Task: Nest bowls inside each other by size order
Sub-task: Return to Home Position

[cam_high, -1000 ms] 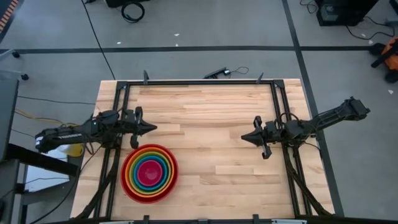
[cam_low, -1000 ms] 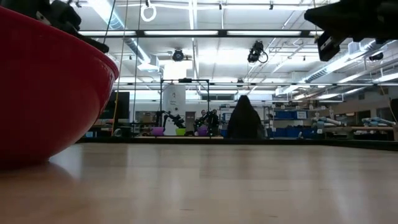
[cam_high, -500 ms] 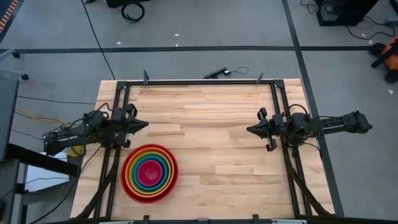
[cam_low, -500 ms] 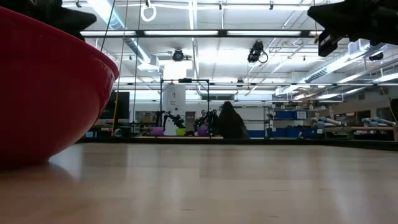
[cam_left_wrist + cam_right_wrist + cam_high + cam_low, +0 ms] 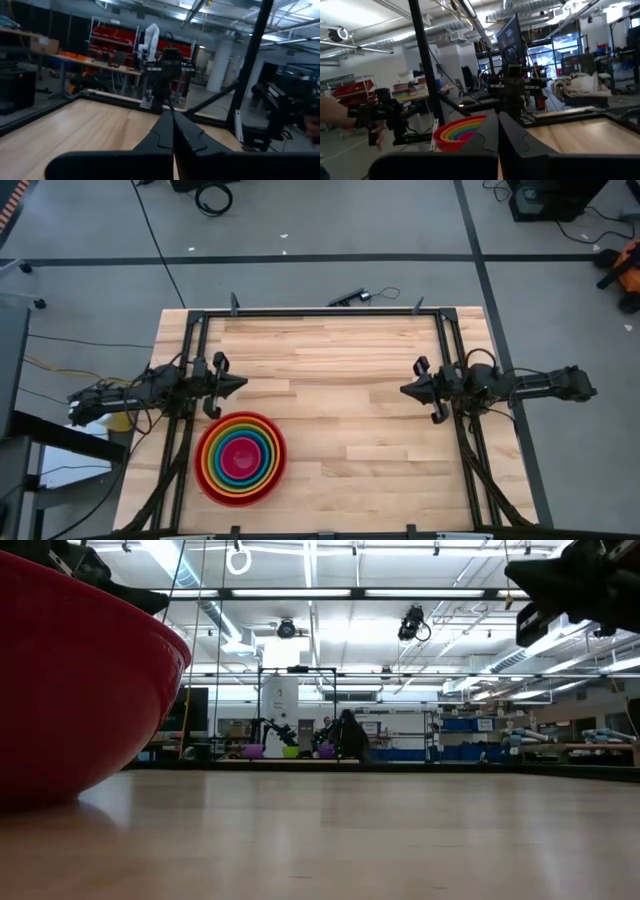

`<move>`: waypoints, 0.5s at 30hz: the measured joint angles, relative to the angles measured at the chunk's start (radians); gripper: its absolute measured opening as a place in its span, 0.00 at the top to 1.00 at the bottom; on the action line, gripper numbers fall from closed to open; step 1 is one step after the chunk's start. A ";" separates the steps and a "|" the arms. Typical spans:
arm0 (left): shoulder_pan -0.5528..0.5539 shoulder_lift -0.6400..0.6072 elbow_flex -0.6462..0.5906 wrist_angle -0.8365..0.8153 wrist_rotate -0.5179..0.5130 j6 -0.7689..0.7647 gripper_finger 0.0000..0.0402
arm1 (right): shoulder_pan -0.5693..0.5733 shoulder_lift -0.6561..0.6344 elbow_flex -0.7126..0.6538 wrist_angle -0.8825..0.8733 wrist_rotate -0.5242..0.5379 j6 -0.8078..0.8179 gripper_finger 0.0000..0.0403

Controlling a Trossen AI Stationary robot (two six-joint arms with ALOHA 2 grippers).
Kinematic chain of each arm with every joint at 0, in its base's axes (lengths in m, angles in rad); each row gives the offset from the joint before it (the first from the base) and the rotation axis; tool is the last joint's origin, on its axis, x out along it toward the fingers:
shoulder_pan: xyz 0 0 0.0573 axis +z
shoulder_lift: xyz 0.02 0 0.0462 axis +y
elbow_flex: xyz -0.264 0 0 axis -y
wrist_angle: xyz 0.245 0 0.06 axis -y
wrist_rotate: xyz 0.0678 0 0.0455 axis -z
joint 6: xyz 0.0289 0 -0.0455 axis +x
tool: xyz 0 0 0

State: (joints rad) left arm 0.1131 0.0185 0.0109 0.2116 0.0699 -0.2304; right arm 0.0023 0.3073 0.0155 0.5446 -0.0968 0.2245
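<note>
The bowls stand nested on the table near its front left: red (image 5: pixel 207 470) outermost, then orange, yellow, green, blue, and magenta-pink (image 5: pixel 240 457) in the middle. The red bowl's wall (image 5: pixel 70 690) fills the low view's left, its base on the table. The stack also shows in the right wrist view (image 5: pixel 460 131). My left gripper (image 5: pixel 243 383) is shut and empty above the table, just beyond the stack. My right gripper (image 5: pixel 404 390) is shut and empty at the table's right side. Both point toward the table's middle.
A black frame (image 5: pixel 320 312) runs along the table's far edge and down both sides. Bare wood (image 5: pixel 340 410) lies between the grippers. In the room beyond the table, a person (image 5: pixel 350 735) stands far off, and a hand (image 5: pixel 375 131) shows in the right wrist view.
My right gripper has drawn back toward the table's right edge. My left gripper pulled back toward the left edge, then came forward again. Both stay shut. The bowl stack has not moved. The person in the room has walked leftward.
</note>
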 joint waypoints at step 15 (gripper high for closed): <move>0.000 0.000 -0.002 -0.130 -0.044 0.062 1.00 | -0.070 0.071 -0.009 0.027 -0.055 0.009 0.99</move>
State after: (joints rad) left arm 0.1135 0.0185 0.0086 0.0816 0.0261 -0.1684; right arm -0.0681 0.3783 0.0062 0.5713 -0.1520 0.2334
